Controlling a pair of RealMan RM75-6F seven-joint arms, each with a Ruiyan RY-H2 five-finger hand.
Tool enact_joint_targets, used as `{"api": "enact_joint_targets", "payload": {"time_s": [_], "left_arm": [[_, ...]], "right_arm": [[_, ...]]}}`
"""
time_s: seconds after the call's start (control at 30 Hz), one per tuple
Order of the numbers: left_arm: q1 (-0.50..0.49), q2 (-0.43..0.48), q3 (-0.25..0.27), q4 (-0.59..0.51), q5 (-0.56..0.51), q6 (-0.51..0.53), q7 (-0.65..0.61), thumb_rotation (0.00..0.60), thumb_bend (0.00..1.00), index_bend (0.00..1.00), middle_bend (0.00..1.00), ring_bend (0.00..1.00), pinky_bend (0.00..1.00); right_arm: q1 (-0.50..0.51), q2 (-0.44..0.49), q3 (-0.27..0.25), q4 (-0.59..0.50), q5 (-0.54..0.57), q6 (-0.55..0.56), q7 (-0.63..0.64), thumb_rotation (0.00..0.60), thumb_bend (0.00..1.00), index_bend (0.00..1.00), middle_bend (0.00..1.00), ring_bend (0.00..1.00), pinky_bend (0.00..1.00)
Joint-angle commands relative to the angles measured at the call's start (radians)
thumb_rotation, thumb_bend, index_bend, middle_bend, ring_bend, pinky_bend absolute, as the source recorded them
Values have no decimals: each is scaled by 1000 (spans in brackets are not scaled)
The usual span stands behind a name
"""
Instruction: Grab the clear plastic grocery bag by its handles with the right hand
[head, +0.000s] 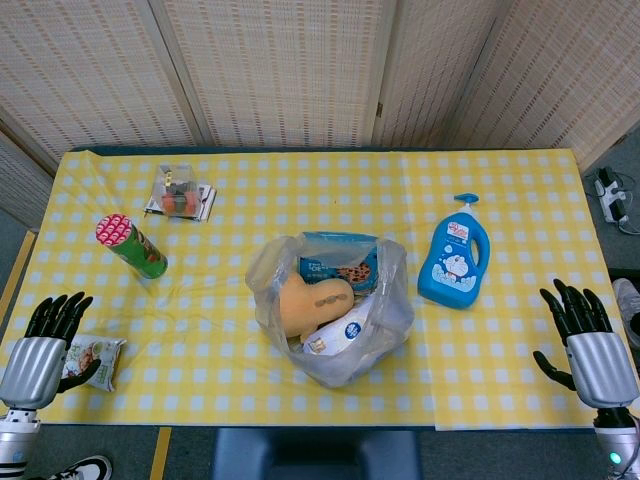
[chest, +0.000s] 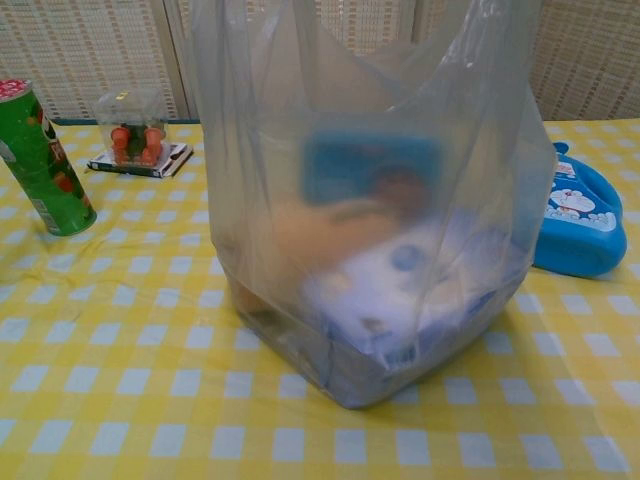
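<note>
The clear plastic grocery bag (head: 335, 305) stands open-mouthed at the middle of the yellow checked table, holding a blue cookie pack, an orange-tan item and a white packet. In the chest view the bag (chest: 370, 200) fills the centre, and its handles run out of the top of the frame. My right hand (head: 585, 335) is held up over the table's front right edge, fingers spread, holding nothing, well to the right of the bag. My left hand (head: 45, 345) is held up over the front left edge, fingers apart, beside a small snack packet (head: 98, 358). Neither hand shows in the chest view.
A blue Doraemon pump bottle (head: 455, 258) lies between the bag and my right hand. A green chip can (head: 132, 246) stands at the left. A clear box of small items on a booklet (head: 178, 192) sits at the back left. A power strip (head: 610, 195) lies on the floor beyond the right edge.
</note>
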Motion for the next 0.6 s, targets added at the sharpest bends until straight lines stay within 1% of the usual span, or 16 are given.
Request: {"api": "enact_joint_targets", "payload": {"time_s": [0.03, 0.17, 0.23, 0.27, 0.37, 0.47, 0.6], "left_arm": [[-1, 1, 1, -4, -2, -3, 1, 600, 249, 0, 85, 34, 0], [-5, 4, -1, -6, -6, -8, -5, 600, 249, 0, 85, 34, 0], [-7, 7, -2, -8, -10, -13, -9, 600, 249, 0, 85, 34, 0], [-7, 8, -2, -9, -11, -13, -13, 600, 249, 0, 85, 34, 0], [-5, 14, -2, -10, -7, -5, -28, 600, 249, 0, 85, 34, 0], [-4, 16, -2, -9, -1, 1, -37, 600, 249, 0, 85, 34, 0], [-5, 18, 4, -11, 9, 1, -49, 600, 249, 0, 85, 34, 0]], "right_arm": [[-2, 1, 2, 3, 4, 0, 4, 600, 283, 0, 0, 0, 0], [-2, 4, -7, 3, -4, -8, 8, 600, 282, 0, 0, 0, 0], [2, 6, -16, 2, -25, -10, 36, 600, 282, 0, 0, 0, 0], [5, 6, -22, 4, -43, -11, 55, 600, 282, 0, 0, 0, 0], [29, 2, -50, 31, -136, -7, 163, 600, 283, 0, 0, 0, 0], [67, 4, -55, 65, -208, 2, 252, 600, 283, 0, 0, 0, 0], [125, 26, -54, 33, -286, -1, 326, 600, 282, 0, 0, 0, 0]]}}
